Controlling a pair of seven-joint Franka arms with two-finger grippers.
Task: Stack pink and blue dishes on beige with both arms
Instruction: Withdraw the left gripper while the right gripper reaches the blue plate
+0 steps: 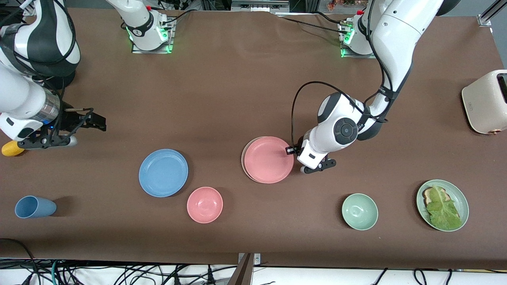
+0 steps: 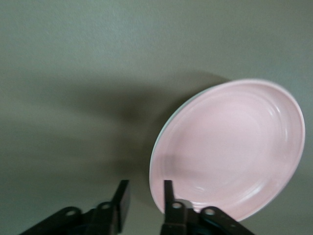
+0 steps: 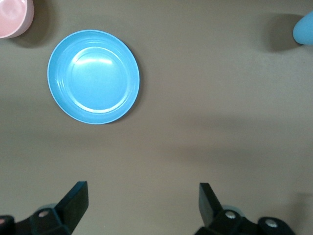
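Note:
The pink plate (image 1: 268,159) (image 2: 230,152) lies on the beige plate (image 1: 244,159), whose rim shows as a thin crescent on the side toward the right arm. My left gripper (image 1: 293,151) (image 2: 145,196) is low at the pink plate's rim on the side toward the left arm. It is open, with the plate's rim in view between its fingers. The blue plate (image 1: 163,172) (image 3: 93,77) lies flat on the table, toward the right arm's end. My right gripper (image 1: 97,120) (image 3: 144,196) hangs open and empty over bare table, apart from the blue plate.
A pink bowl (image 1: 204,204) (image 3: 12,17) sits nearer the camera between the plates. A blue cup (image 1: 35,207) (image 3: 304,27) and a yellow object (image 1: 12,149) lie at the right arm's end. A green bowl (image 1: 359,211), a green plate (image 1: 455,189) of food and a toaster (image 1: 485,101) lie toward the left arm's end.

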